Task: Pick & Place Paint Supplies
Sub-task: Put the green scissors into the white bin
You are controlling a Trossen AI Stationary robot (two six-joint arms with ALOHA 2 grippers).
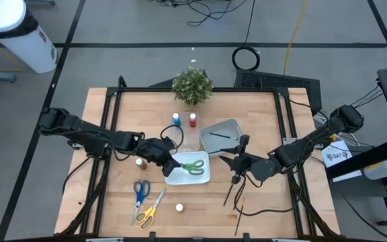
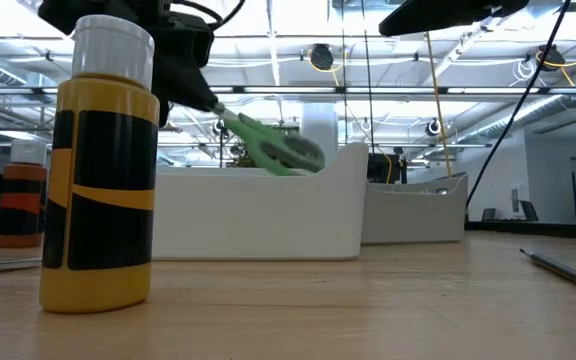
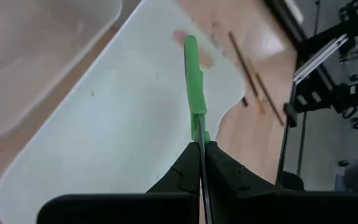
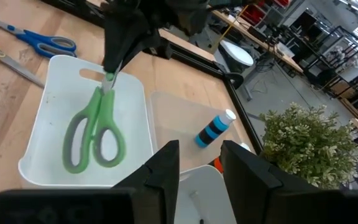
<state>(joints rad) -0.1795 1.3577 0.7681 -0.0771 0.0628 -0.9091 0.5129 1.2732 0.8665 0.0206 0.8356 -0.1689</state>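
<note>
Green-handled scissors (image 1: 193,166) hang over the white tray (image 1: 203,179), held by my left gripper (image 1: 171,161), which is shut on them. In the low view their handles (image 2: 286,152) show above the tray's rim (image 2: 258,180). My right gripper (image 4: 197,163) is open and holds nothing; it hovers right of the white tray (image 1: 236,163), near the grey tray (image 1: 222,128). Blue scissors (image 1: 140,191), yellow scissors (image 1: 149,212) and a yellow bottle (image 1: 179,208) lie near the table's near edge. Two thin brushes (image 1: 232,194) lie below my right gripper. My left gripper pinches the scissors by their metal blade end (image 3: 199,132), between its two fingers (image 3: 225,168). The fingers come slanting down from the table's left and lie along the blades. The scissors tilt downward from the fingers, green handles (image 4: 95,134) lowest, over the white tray.
Blue (image 1: 176,119) and red (image 1: 193,119) bottles stand by the potted plant (image 1: 193,85) at the far edge. A brown bottle (image 1: 141,163) stands close beside my left gripper. A clear tray (image 1: 180,138) lies beyond the white one; the grey tray holds a brush (image 1: 220,135).
</note>
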